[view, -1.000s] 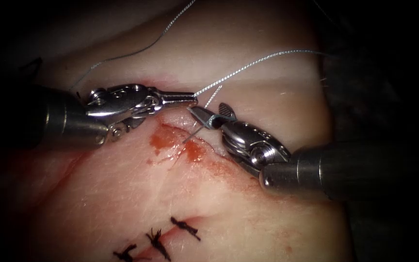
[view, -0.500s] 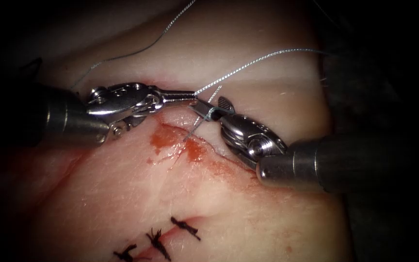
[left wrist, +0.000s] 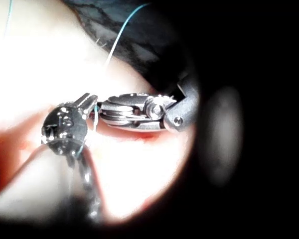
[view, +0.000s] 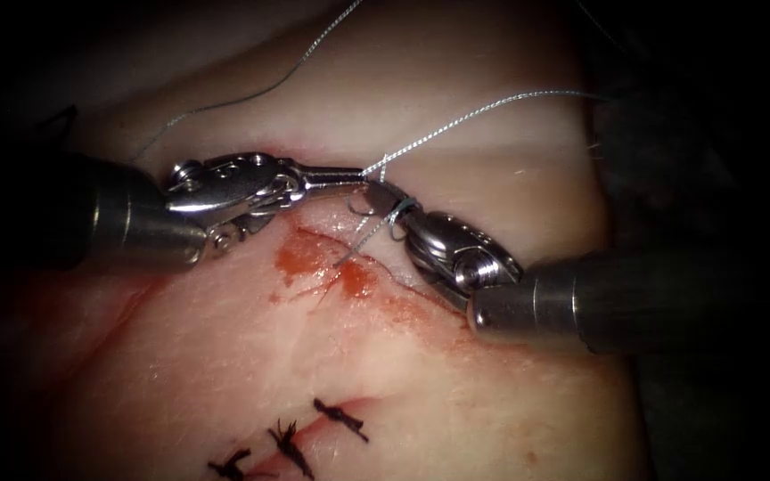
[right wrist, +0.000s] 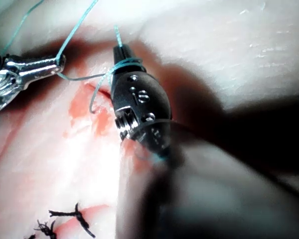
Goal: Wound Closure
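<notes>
Pale tissue (view: 456,116) under the lamp, dark all round it. Endoscope view: the cut (view: 376,267) runs slantwise with red fluid (view: 300,254) pooled along it, and dark stitches (view: 340,417) sit well below. Your left tool (view: 354,175) comes in from the left, jaws pressed together on the thread (view: 474,111), which rises from its tip toward the right. Your right tool (view: 380,198) meets it tip to tip just above the cut. Its jaws stood spread a second ago and have since closed, with a turn of thread round them and a short strand running down to the cut. Left wrist view: the left tool (left wrist: 88,101) and the right tool (left wrist: 100,113) nearly touch, thread (left wrist: 118,42) trailing off behind. Right wrist view: the right tool (right wrist: 120,52) pinches a short thread end that pokes past its tip, a loop snug round the jaws. The left tool (right wrist: 57,63) grips the long thread (right wrist: 77,27), and stitches (right wrist: 70,215) lie nearby. My read is that you are tying a knot, loop laid and short end caught. The next move calls for a firm hold on both strands while the loop slips off the jaws, and an even pull.
</notes>
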Controlling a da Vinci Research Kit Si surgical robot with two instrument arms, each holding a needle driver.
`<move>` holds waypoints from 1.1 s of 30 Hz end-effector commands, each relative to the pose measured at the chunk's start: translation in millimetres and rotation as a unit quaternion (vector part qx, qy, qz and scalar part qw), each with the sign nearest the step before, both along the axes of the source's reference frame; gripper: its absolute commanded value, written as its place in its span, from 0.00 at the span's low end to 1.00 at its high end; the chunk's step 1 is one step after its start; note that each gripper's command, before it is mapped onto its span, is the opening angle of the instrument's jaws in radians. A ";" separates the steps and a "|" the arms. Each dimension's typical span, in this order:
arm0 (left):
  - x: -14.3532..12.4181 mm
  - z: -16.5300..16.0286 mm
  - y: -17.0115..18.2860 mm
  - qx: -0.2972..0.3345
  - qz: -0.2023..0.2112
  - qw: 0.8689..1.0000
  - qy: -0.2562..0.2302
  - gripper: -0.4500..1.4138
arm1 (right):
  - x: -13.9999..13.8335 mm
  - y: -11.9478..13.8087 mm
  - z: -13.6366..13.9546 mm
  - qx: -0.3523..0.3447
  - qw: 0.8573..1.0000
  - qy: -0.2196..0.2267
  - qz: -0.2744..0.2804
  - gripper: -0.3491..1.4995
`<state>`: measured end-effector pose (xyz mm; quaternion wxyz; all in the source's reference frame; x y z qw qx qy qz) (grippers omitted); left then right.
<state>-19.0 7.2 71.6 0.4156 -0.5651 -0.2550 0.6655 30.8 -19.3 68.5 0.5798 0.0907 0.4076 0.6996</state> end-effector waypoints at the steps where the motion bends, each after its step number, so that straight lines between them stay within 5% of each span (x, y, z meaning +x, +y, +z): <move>1: -0.2 0.6 -0.1 0.001 0.000 1.000 0.005 0.00 | 0.7 0.2 -0.5 -0.016 1.000 0.006 -0.003 0.00; 12: 4.5 2.7 4.2 -0.029 -0.030 0.993 0.115 0.00 | -0.3 0.6 -4.2 -0.072 0.996 0.023 -0.047 0.00; 17: 6.6 4.8 6.7 -0.064 -0.033 0.977 0.202 0.00 | -0.1 -0.9 -6.0 -0.083 0.991 0.048 -0.097 0.00; 27: 6.6 6.4 7.6 -0.085 -0.025 0.970 0.227 0.00 | -0.6 -2.0 -6.1 -0.114 0.963 0.116 -0.217 0.00; 33: 7.2 6.0 9.2 -0.101 -0.033 0.964 0.243 0.00 | -1.5 -2.2 -5.7 -0.138 0.946 0.105 -0.273 0.00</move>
